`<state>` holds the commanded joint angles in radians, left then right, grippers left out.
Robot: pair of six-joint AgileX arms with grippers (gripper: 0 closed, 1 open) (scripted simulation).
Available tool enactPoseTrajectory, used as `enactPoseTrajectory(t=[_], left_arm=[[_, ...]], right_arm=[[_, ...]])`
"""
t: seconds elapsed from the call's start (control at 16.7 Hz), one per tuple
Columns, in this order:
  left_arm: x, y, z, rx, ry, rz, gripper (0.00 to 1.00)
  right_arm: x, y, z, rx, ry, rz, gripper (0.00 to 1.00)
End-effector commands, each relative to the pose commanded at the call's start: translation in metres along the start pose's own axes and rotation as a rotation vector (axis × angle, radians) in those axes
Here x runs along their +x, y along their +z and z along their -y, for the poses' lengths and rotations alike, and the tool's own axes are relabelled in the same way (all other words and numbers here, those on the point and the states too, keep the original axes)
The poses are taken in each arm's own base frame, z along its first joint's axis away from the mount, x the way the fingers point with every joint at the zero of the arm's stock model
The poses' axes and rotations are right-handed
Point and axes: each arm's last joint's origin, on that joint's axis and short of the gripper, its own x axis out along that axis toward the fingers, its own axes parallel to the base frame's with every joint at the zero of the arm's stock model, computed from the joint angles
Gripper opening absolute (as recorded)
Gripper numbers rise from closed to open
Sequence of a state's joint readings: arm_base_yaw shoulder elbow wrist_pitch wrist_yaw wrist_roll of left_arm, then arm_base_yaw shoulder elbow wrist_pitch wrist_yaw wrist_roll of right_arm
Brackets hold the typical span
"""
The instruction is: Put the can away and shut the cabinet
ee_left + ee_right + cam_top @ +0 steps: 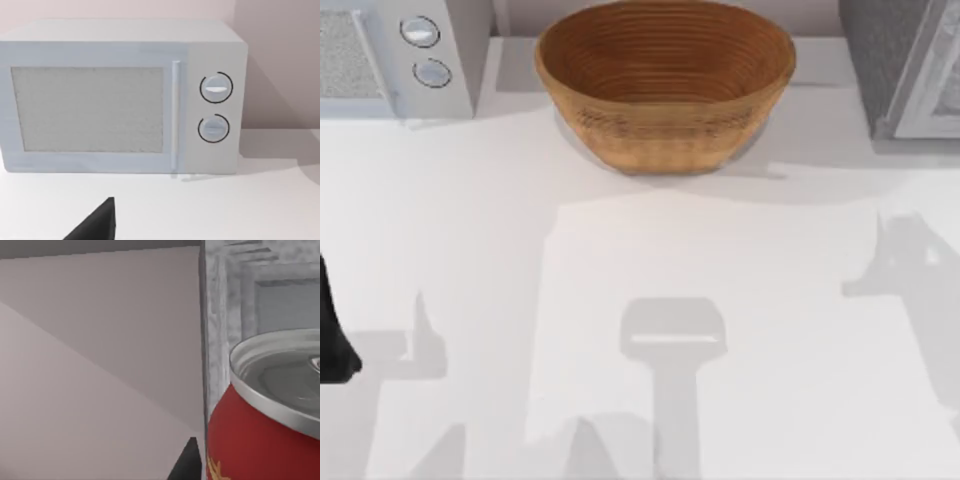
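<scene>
Going left to right across the top view: my left arm [332, 335] is parked at about 9 o'clock on the worktop [470, 250], and I can't tell how its hand is set. Its wrist camera just looks at the microwave [120, 97], which sits at about 10 o'clock. The woven basket [665, 85] is at 12 o'clock, plainly not where the can goes.

Over at about 2 o'clock is the cabinet [900, 65], which looks open. In the right wrist view the can [265, 425] is right up close with the grey cabinet frame [220, 300] just behind it, so I'd say the right hand is gripping the can and we're mid carry. The next move needs clearing that frame edge, setting the can inside, letting go, then pushing the door shut.
</scene>
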<state>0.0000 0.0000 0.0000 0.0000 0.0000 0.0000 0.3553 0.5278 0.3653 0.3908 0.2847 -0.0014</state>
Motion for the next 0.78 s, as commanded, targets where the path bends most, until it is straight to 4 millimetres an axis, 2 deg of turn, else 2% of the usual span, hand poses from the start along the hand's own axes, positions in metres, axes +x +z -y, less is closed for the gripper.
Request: enactPoseTrajectory(t=[0.12, 0.24, 0.36, 0.48, 0.6, 0.78], left_arm=[[0.000, 0.000, 0.000, 0.000, 0.000, 0.000, 1.00], [0.000, 0.000, 0.000, 0.000, 0.000, 0.000, 1.00], [0.000, 0.000, 0.000, 0.000, 0.000, 0.000, 1.00], [0.000, 0.000, 0.000, 0.000, 0.000, 0.000, 1.00], [0.000, 0.000, 0.000, 0.000, 0.000, 0.000, 1.00], [0.000, 0.000, 0.000, 0.000, 0.000, 0.000, 1.00]], right_arm=[[-0.025, -0.019, 0.017, -0.028, -0.017, -0.023, 0.00], [-0.042, -0.048, 0.029, -0.054, -0.039, -0.086, 0.00], [-0.052, -0.076, 0.039, -0.064, -0.057, -0.155, 0.00], [-0.058, -0.095, 0.044, -0.062, -0.069, -0.203, 0.00], [-0.060, -0.102, 0.046, -0.060, -0.073, -0.220, 0.00], [-0.060, -0.102, 0.046, -0.060, -0.073, -0.220, 0.00]])
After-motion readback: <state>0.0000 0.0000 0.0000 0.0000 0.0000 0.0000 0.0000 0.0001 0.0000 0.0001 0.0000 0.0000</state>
